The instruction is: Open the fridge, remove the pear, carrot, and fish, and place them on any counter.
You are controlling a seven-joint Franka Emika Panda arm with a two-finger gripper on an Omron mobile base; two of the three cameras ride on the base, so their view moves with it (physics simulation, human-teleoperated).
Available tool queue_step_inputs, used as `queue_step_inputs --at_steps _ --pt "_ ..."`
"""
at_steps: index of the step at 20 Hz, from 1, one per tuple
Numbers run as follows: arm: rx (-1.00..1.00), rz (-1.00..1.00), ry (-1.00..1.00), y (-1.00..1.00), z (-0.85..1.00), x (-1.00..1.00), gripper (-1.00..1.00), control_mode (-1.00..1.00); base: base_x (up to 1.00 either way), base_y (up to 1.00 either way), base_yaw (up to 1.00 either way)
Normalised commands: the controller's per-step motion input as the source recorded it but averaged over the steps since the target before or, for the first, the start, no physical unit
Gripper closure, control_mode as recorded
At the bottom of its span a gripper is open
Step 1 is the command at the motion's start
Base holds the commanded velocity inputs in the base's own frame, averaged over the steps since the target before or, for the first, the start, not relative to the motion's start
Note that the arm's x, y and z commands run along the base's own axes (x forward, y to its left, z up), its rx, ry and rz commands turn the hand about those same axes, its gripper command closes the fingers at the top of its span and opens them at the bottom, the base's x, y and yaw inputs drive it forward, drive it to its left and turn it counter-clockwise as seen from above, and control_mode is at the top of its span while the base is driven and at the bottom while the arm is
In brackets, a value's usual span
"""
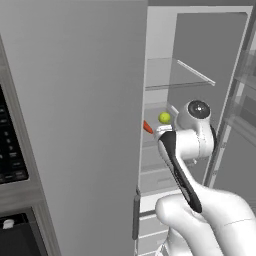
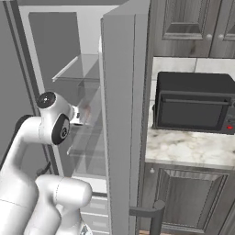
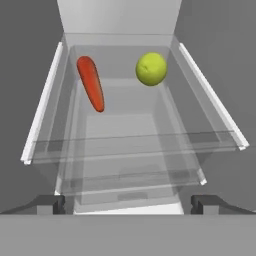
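While the fridge (image 1: 75, 100) stands with both doors swung open, the gripper (image 3: 128, 202) faces into its white interior, jaws spread wide with only the two dark tips showing at the lower corners of the hand view, and nothing between them. On a clear shelf (image 3: 135, 145) toward the back lie the pear (image 3: 151, 69), in the upper middle of the hand view, and the carrot (image 3: 91, 83), at its upper left; the two sit apart. In the left base view the pear shows as a yellow-green dot at centre, just beyond the wrist.

The pear looks small, round, firm and probably light; being smooth, it would likely roll or squirt out under an off-centre pinch, so the jaws should close across its widest part. The carrot appears stiff and slim, best taken across its thicker middle, at right angles to its length. The fish cannot be made out among these items.
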Motion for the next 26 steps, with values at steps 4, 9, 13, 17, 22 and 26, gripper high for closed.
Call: queue_step_inputs --at_steps 4,9,13,17,22,26 --pt "0.01 0.0 0.05 -0.1 -0.12 0.65 -1.0 -1.0 0.0 0.0 0.0" --pt "0.0 0.0 -0.01 -0.08 -0.26 0.53 -1.0 -1.0 0.0 0.0 0.0" --pt "0.02 -0.01 0.0 -0.14 -0.1 0.59 -1.0 -1.0 0.0 0.0 0.0" --pt "0.03 -0.02 0.0 -0.16 -0.09 0.57 -1.0 -1.0 0.0 0.0 0.0" --pt "0.0 -0.02 0.0 -0.12 -0.22 0.44 -1.0 -1.0 0.0 0.0 0.0" --pt "0.0 -0.02 -0.01 -0.13 -0.31 0.32 -1.0 -1.0 0.0 0.0 0.0"
